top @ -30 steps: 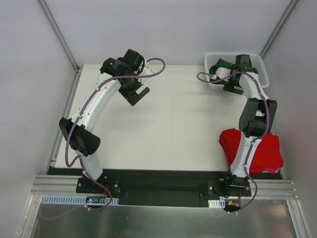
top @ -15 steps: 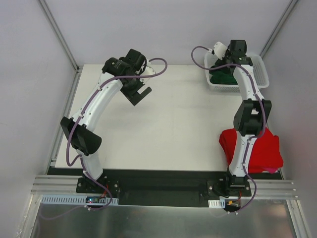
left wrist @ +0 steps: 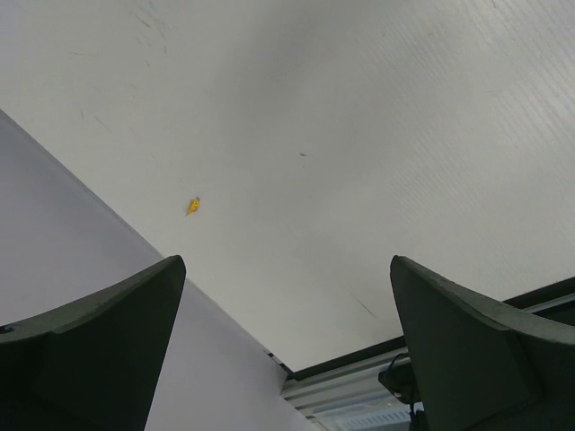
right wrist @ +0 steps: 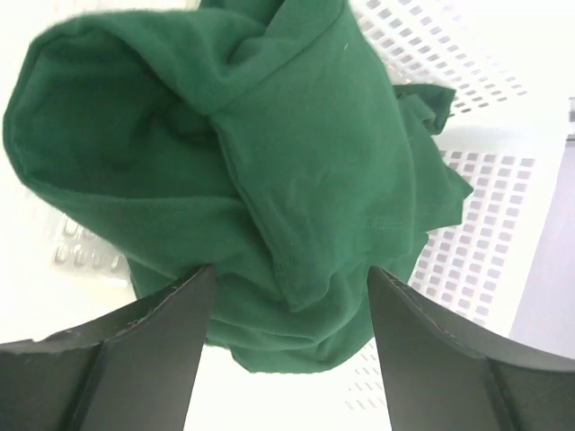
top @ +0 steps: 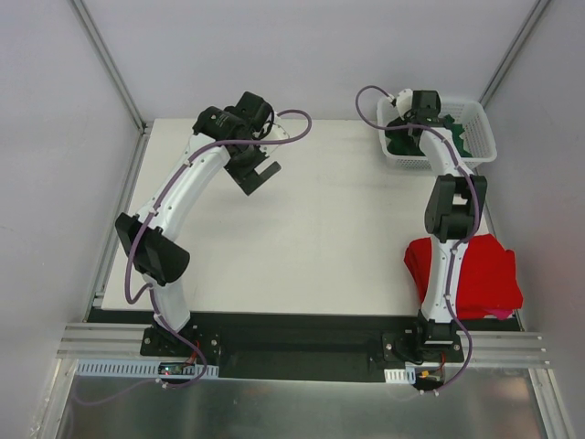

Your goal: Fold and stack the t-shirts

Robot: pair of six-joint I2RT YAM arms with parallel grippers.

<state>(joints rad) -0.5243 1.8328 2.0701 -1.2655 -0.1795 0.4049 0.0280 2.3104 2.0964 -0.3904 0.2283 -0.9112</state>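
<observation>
On my right wrist view the right claw (right wrist: 289,274) opens over the green t-shirt (right wrist: 296,162) in the far-right basket (right wrist: 467,242); only overhead shows the red t-shirt (top: 489,274), near right; left claw (left wrist: 286,260) gapes over the bench (left wrist: 359,108).

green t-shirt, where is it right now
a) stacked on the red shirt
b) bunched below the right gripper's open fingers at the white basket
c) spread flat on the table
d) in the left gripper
B: the right wrist view shows the green t-shirt bunched below the open fingers of the right gripper, with the white basket behind it.
</observation>
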